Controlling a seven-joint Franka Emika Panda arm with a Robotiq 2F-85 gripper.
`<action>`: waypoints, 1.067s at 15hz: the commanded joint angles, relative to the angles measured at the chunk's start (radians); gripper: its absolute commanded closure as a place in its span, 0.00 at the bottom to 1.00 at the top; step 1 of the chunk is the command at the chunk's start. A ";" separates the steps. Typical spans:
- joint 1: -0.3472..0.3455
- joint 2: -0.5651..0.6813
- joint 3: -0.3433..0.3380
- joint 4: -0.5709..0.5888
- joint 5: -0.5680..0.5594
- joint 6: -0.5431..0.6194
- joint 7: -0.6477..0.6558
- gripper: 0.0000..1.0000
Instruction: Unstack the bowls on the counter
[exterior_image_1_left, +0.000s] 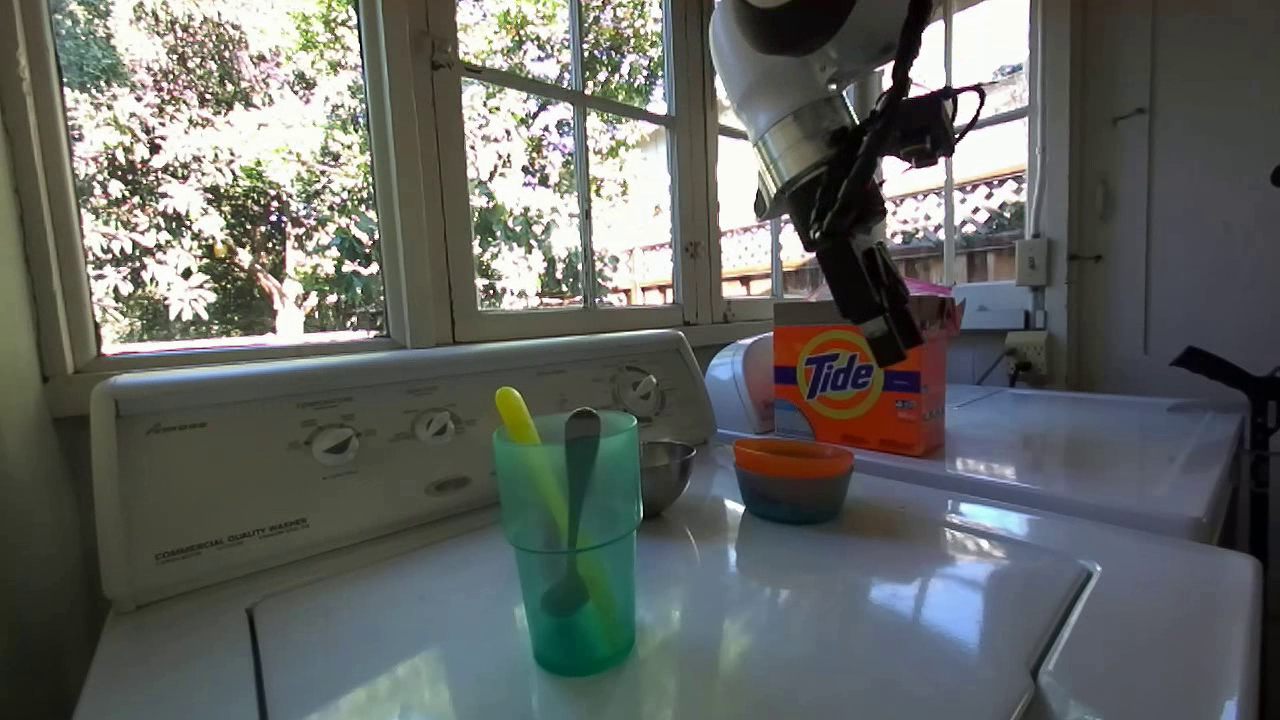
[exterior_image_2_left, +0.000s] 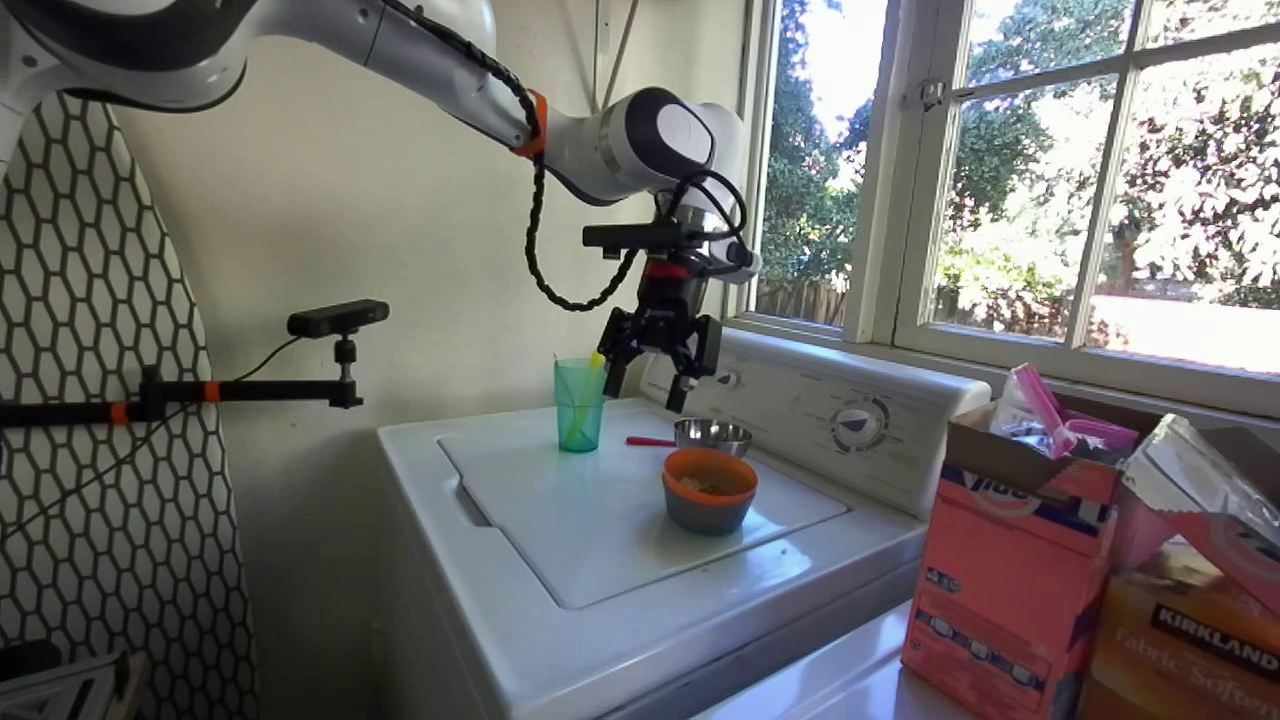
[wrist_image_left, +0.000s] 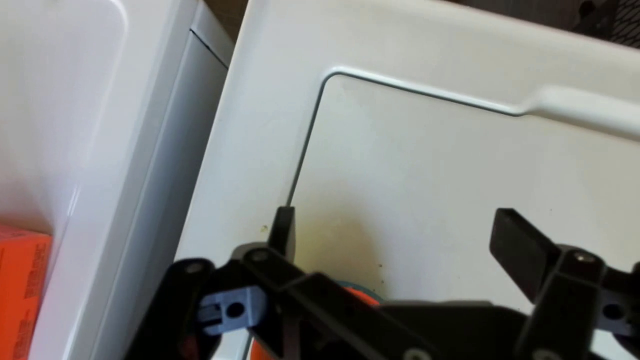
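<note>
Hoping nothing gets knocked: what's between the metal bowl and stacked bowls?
Only bare counter separates the metal bowl and stacked bowls, in an exterior view.

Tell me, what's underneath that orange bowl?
A blue-grey bowl: the orange bowl sits nested in it, and beneath both is the white washer top. The orange bowl's base is hidden inside, so whether anything lies between them can't be seen.

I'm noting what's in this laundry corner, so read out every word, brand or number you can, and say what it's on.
"Tide", on the orange detergent box.
"COMMERCIAL QUALITY WASHER", on the washer's back panel.
"KIRKLAND", on the fabric softener box.
"Fabric Softe…", the rest running out of frame, same box.
Too small or blurred: the panel's script logo, the line below the washer wording, markings around the knobs, the detergent box's fine print.
</note>
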 joint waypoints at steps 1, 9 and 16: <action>-0.017 0.007 0.018 0.003 0.001 -0.003 -0.005 0.00; 0.004 -0.013 0.048 -0.065 -0.136 0.120 -0.121 0.00; 0.002 -0.001 0.098 -0.122 -0.154 0.326 -0.294 0.00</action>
